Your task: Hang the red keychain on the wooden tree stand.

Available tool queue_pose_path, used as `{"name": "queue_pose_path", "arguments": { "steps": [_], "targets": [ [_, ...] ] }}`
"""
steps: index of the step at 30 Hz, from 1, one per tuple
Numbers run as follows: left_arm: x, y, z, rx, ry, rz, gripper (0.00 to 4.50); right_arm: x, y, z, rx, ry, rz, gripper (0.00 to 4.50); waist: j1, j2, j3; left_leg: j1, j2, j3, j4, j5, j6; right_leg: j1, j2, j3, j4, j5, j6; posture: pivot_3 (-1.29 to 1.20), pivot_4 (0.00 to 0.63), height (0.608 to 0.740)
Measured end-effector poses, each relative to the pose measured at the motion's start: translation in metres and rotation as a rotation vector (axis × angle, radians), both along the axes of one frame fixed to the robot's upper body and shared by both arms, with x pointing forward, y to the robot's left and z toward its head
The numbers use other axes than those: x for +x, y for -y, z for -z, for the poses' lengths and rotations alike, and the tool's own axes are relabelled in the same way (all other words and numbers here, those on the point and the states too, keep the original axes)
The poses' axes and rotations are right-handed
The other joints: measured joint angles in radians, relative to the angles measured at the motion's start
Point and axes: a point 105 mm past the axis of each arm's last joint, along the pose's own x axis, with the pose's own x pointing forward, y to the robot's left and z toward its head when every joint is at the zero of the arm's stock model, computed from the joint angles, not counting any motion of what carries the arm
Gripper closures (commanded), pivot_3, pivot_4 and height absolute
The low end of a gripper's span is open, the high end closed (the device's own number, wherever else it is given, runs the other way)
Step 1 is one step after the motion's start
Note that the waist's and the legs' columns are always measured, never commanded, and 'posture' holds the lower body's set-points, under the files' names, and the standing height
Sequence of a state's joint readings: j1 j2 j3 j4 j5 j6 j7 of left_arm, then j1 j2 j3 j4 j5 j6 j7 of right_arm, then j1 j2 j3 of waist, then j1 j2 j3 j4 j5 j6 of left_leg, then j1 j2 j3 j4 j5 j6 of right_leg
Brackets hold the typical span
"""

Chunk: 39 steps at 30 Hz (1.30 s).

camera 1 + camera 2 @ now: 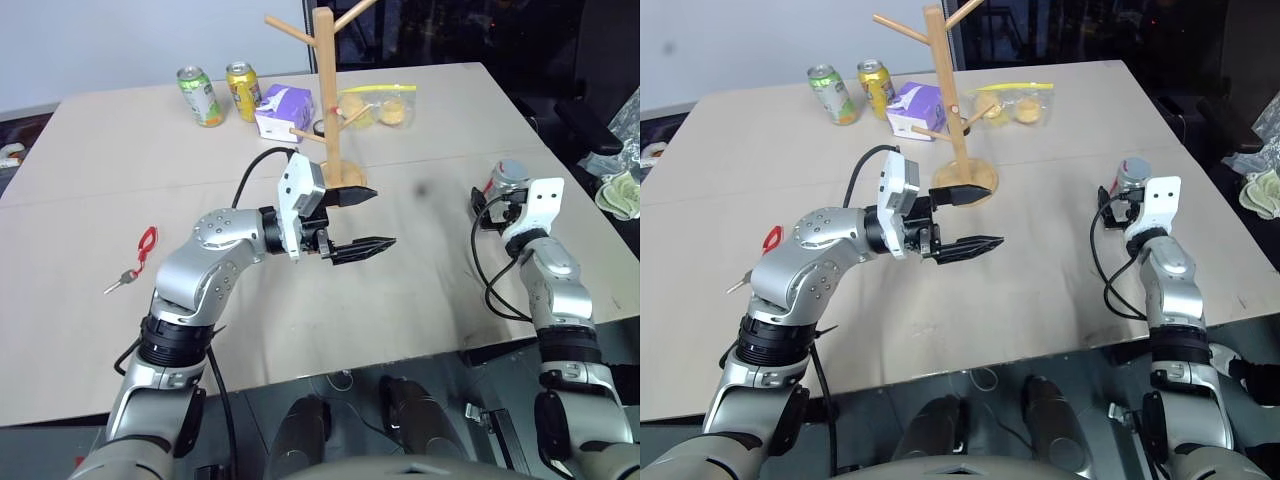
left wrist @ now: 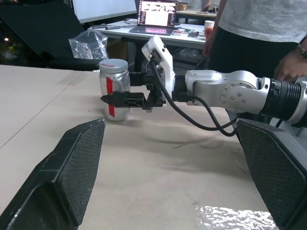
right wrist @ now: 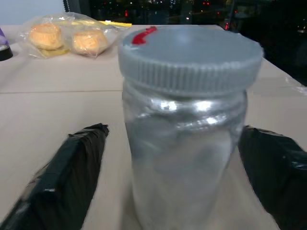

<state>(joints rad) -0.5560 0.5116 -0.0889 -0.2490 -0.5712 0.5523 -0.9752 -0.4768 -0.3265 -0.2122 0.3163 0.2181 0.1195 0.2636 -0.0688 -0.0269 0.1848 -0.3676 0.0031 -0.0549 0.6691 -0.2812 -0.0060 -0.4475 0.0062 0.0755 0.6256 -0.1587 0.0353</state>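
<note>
The red keychain (image 1: pixel 147 240) lies flat on the table at the left, a small key (image 1: pixel 120 280) on its end, well apart from both grippers. At the table's far middle stands the wooden tree stand (image 1: pixel 325 90) on its round base (image 1: pixel 347 181). My left gripper (image 1: pixel 372 220) hovers open and empty just in front of that base, pointing right. Over on the right, my right gripper (image 1: pixel 492 200) is open, its fingers (image 3: pixel 72 167) standing on either side of a silver jar (image 3: pixel 187 143) with a grey lid, with gaps between them and the jar.
A green can (image 1: pixel 202 97), a yellow can (image 1: pixel 243 90), a purple-and-white box (image 1: pixel 283 108) and a bag of buns (image 1: pixel 378 105) sit at the back by the stand. A person (image 2: pixel 259 28) stands past the table's right edge.
</note>
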Motion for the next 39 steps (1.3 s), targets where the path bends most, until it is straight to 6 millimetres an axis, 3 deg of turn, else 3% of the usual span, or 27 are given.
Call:
{"name": "queue_pose_path", "arguments": {
  "steps": [12, 17, 20, 27, 30, 35, 39],
  "targets": [
    [0.000, -0.021, 0.000, 0.040, -0.016, -0.049, 0.00, -0.044, -0.004, -0.042, -0.061, 0.017, -0.097, 0.10, 0.002, 0.000, 0.000, 0.000, 0.000, 0.000, 0.000, 0.000, 0.000, 0.000, 0.000, 0.000, 0.000, 0.000, 0.000, 0.00, 0.150, 0.740],
    [0.002, -0.037, 0.001, 0.114, -0.034, -0.079, 0.00, -0.060, -0.003, -0.077, -0.154, 0.059, -0.122, 0.10, 0.001, 0.001, 0.000, 0.000, 0.000, 0.000, 0.000, 0.000, 0.000, 0.000, 0.000, -0.001, 0.000, -0.001, 0.000, 0.00, 0.150, 0.740],
    [0.016, -0.063, -0.006, 0.153, -0.053, -0.173, 0.00, -0.071, -0.016, -0.101, -0.202, 0.073, -0.237, 0.10, 0.000, 0.001, 0.000, 0.001, 0.000, 0.000, 0.000, 0.000, 0.000, 0.000, 0.001, -0.001, 0.000, -0.001, -0.001, 0.00, 0.150, 0.740],
    [0.031, -0.098, -0.013, 0.181, -0.075, -0.334, 0.00, -0.097, -0.066, -0.103, -0.181, -0.043, -0.638, 0.10, 0.001, 0.000, 0.001, -0.001, 0.000, -0.001, 0.000, 0.000, 0.000, 0.000, 0.000, -0.001, -0.001, -0.001, -0.001, 0.00, 0.150, 0.740],
    [0.033, -0.116, -0.015, 0.161, -0.084, -0.430, 0.00, -0.103, -0.079, -0.107, -0.174, -0.052, -0.734, 0.10, 0.001, 0.000, 0.001, 0.000, 0.001, 0.000, 0.000, 0.000, 0.000, 0.000, 0.000, -0.002, -0.001, -0.001, -0.001, 0.00, 0.150, 0.740],
    [0.018, -0.111, -0.004, 0.184, -0.114, -0.426, 0.00, -0.101, -0.087, -0.103, -0.169, -0.071, -0.780, 0.10, 0.008, 0.000, 0.001, -0.001, 0.000, -0.001, 0.000, 0.000, 0.000, 0.000, -0.001, -0.002, -0.001, -0.001, -0.001, 0.00, 0.150, 0.740],
    [0.017, -0.110, -0.006, 0.185, -0.106, -0.438, 0.00, -0.103, -0.092, -0.099, -0.175, -0.088, -0.813, 0.10, 0.012, 0.000, 0.001, -0.001, 0.000, -0.001, 0.000, 0.000, 0.000, 0.000, -0.001, -0.002, -0.001, -0.001, -0.001, 0.00, 0.150, 0.740]
  ]
}}
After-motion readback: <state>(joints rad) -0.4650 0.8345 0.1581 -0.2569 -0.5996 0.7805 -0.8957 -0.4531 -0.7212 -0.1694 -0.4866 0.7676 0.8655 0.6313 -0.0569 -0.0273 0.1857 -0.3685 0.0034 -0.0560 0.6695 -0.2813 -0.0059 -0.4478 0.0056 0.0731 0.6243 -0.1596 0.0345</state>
